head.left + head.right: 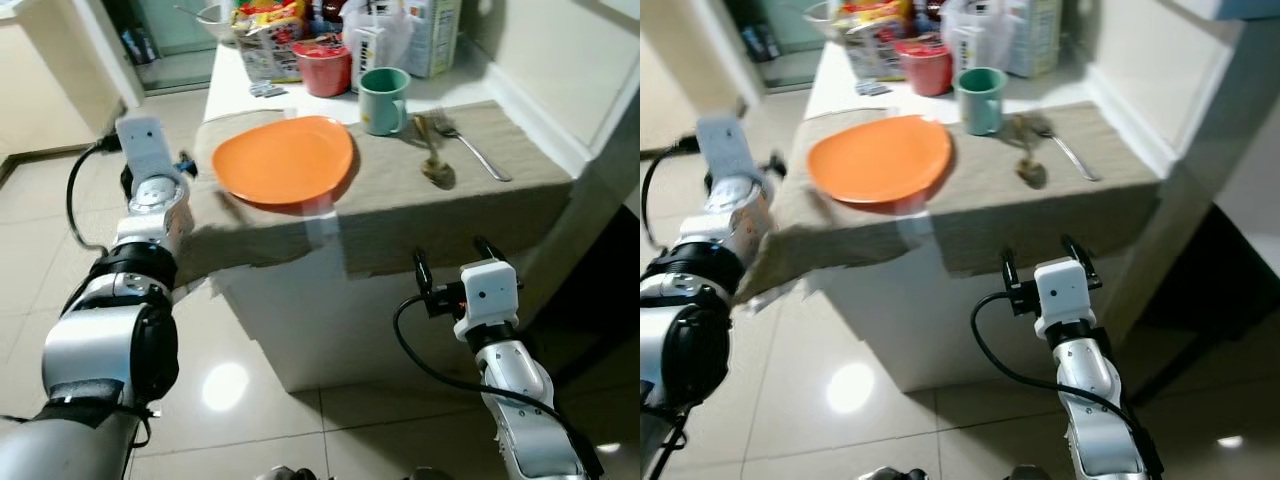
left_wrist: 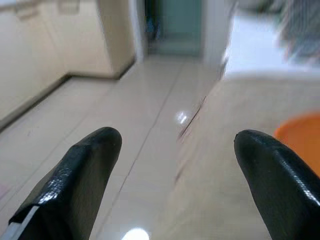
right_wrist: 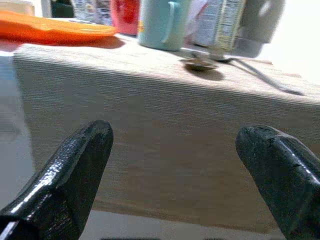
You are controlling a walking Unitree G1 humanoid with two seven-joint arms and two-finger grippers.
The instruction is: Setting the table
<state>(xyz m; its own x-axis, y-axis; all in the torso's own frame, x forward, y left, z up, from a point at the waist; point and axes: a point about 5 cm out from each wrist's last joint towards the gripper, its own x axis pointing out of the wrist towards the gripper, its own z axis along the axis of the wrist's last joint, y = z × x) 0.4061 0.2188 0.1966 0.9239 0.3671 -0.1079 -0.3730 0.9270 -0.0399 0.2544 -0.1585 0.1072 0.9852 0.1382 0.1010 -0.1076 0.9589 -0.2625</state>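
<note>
Left eye view: tablecloth [image 1: 400,215] as landmark. Orange plate [image 1: 284,158] on its left part; green mug [image 1: 383,100] behind the plate; spoon [image 1: 431,150] and fork [image 1: 470,145] right of the mug. Left gripper [image 2: 175,175] at the cloth's left edge, fingers apart. Right gripper [image 3: 175,170] in front of its hanging front, fingers apart.

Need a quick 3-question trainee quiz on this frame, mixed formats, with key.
1. True or false: the orange plate lies on the beige cloth.
2. What stands just right of the plate? A) green mug B) glass bowl C) kettle
3. Fill in: the spoon and the ___ lie right of the mug.

Key:
1. True.
2. A, the green mug.
3. Fork.

Both the left gripper and the right gripper are open and hold nothing.
</note>
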